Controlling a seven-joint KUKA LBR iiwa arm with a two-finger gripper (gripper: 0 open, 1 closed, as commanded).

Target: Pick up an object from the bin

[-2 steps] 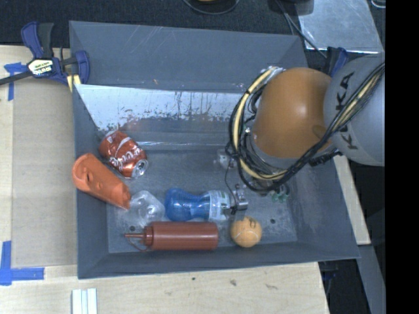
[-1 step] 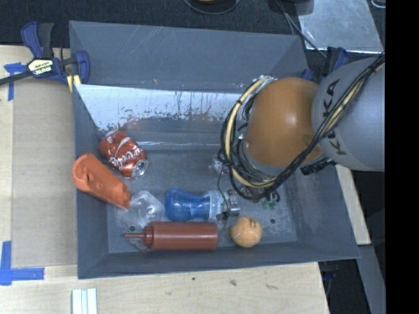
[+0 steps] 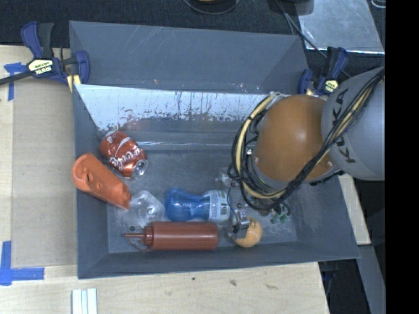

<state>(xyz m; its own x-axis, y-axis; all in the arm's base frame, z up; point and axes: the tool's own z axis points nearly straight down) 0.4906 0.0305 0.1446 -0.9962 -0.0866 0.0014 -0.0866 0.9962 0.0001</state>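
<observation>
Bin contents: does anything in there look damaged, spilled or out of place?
The red soda can at the left of the bin looks crushed and dented. The blue bottle and the brown squeeze bottle lie on their sides near the front wall. Nothing looks spilled.

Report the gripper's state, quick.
Gripper: cannot be told, open or closed; it sits beside the blue bottle and a tan ball.
</observation>
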